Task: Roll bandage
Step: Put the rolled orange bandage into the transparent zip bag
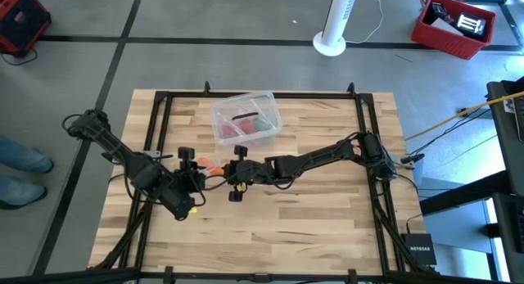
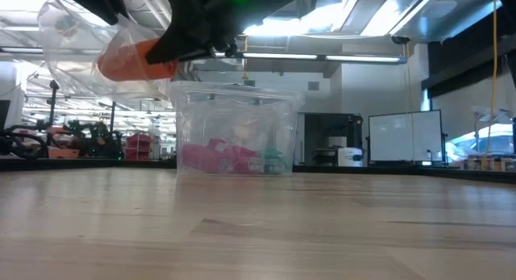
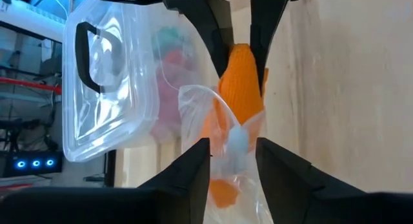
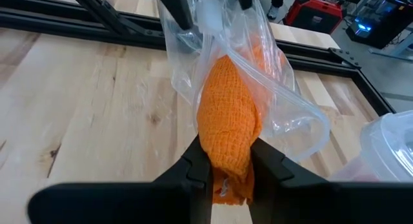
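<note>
The orange bandage (image 4: 224, 117) is a stubby roll, half inside a crumpled clear plastic wrapper (image 4: 284, 101). Both are held in the air between my two grippers, left of the table's middle (image 1: 211, 165). In the low view the bandage (image 2: 133, 60) and the wrapper (image 2: 76, 38) hang well above the tabletop. My left gripper (image 3: 232, 146) is closing on the wrapper. My right gripper (image 4: 226, 156) is shut on the bandage's bare end, facing the left gripper. My left gripper is closing on the clear wrapper's bunched end (image 3: 233, 143) between its two fingers, coming at a slant from the table's left side. How many layers it has I cannot tell. The wrapper is lifted clear of the table, with the bandage's other end inside it. My right gripper pinches the bandage's end (image 4: 227, 161) that sticks out of the wrapper, between its two fingers. The fingers come level from the table's right side and lie along the roll. The bandage is lifted clear of the table and points toward the left gripper.
A clear plastic box (image 1: 246, 119) with red and green contents stands on the table just beyond the grippers, toward the far edge; it also shows in the low view (image 2: 234, 131). A black frame (image 1: 360, 120) borders the wooden tabletop.
</note>
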`<control>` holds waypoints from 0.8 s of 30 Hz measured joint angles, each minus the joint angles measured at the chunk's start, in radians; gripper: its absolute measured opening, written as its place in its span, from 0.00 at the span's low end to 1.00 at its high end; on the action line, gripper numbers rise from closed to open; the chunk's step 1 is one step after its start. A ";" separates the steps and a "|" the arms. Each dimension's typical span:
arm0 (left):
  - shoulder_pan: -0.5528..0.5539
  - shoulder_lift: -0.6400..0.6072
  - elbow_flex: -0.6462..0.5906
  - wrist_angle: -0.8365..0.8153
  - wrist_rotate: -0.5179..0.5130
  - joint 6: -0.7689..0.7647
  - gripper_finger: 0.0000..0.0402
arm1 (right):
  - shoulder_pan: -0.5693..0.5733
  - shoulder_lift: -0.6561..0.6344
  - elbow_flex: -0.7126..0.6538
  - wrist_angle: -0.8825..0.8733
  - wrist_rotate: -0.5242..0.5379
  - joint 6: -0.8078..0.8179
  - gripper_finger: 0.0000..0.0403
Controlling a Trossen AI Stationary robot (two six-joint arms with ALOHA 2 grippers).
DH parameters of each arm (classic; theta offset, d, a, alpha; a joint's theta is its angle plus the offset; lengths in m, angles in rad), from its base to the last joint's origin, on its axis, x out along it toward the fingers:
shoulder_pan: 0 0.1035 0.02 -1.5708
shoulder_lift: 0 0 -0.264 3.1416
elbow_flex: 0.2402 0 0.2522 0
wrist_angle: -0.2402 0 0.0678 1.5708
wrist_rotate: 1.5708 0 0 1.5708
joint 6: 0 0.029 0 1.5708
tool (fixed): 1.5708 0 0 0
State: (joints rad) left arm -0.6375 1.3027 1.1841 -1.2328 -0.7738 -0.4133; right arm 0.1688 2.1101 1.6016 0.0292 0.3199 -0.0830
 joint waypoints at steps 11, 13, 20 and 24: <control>0.032 0.004 -0.001 0.010 0.034 0.058 0.10 | 0.000 0.000 0.000 0.003 0.000 0.000 0.15; 0.032 0.004 -0.001 0.011 0.033 0.063 0.06 | 0.000 0.000 0.000 0.017 -0.006 -0.001 0.15; 0.032 0.004 -0.001 0.200 0.038 0.088 0.04 | 0.001 -0.001 0.000 0.065 -0.118 -0.006 0.15; 0.031 0.004 -0.001 0.362 0.042 0.163 0.02 | 0.001 0.003 0.000 0.079 -0.242 -0.072 0.15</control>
State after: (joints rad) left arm -0.6062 1.3071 1.1828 -0.8704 -0.7321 -0.2503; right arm 0.1699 2.1136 1.6017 0.1080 0.0781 -0.1553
